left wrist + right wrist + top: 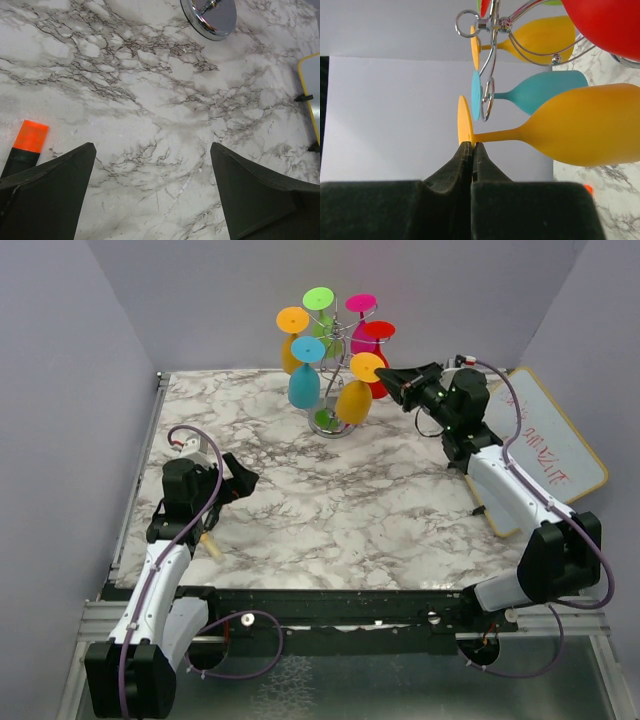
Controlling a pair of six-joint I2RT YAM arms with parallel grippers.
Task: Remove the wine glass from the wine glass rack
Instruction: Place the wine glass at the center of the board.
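My right gripper [471,146] is pressed fully shut with only a thin rim between the jaws. Its tips sit at the foot of the yellow wine glass [580,127], pinching it. That glass is held just off the wine glass rack [504,24]. My left gripper [152,146] stands wide and empty, well apart.

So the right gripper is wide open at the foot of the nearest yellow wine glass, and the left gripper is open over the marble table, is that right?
Not quite: the right gripper is shut, its fingers pressed together at the foot of the nearest yellow wine glass, as the right wrist view shows. The left gripper is indeed open over the marble table.
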